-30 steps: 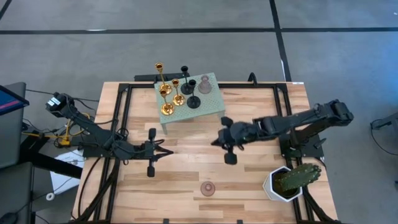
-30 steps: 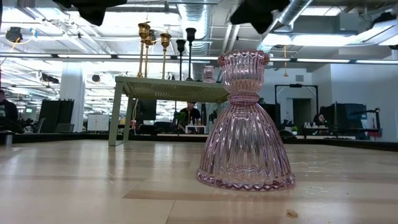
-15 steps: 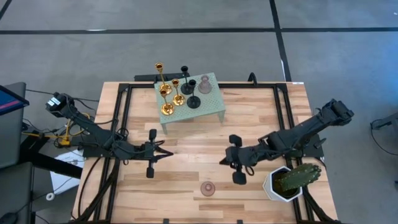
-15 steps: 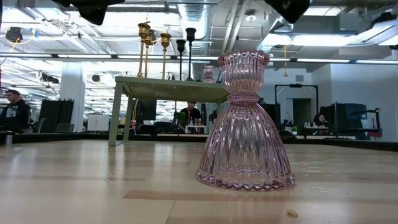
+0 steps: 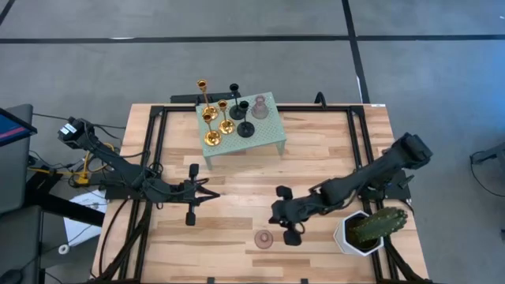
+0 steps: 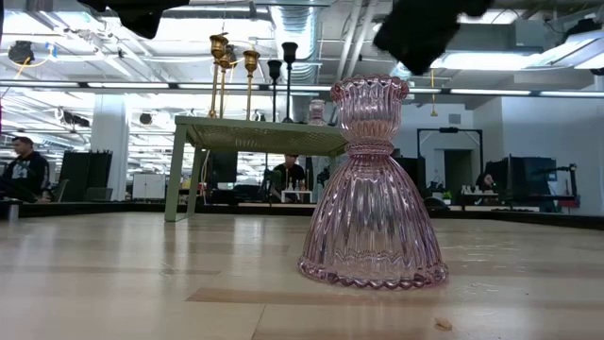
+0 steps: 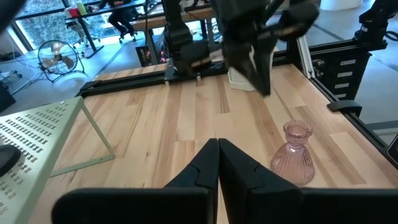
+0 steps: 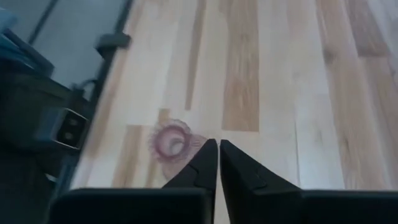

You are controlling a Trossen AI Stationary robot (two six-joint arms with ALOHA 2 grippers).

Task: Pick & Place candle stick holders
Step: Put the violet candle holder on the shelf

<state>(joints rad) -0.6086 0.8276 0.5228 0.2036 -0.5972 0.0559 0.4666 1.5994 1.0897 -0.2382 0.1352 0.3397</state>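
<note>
A pink glass candle stick holder (image 5: 263,239) stands upright on its wide base near the table's front edge, large in the low view (image 6: 373,184). My right gripper (image 5: 273,218) hangs shut just above and beyond it, slanting down; its tips (image 8: 217,148) are beside the holder (image 8: 172,141) without touching. My left gripper (image 5: 215,193) waits shut and level at mid-left (image 7: 217,149). Gold holders (image 5: 213,118), black holders (image 5: 241,110) and another pink one (image 5: 259,106) stand on a green perforated stand (image 5: 268,134) at the back.
A white-potted cactus (image 5: 367,229) stands at the front right, close to my right arm. The green stand rests on thin legs (image 6: 175,175). Bare wood (image 5: 237,170) lies between the stand and the front edge. People sit in the room beyond the table.
My right gripper has swung from mid-table toward the near edge, then leftward and down toward the pink holder at the front, tipping further downward and rolling a little. It has stayed shut. The holder has not moved.
</note>
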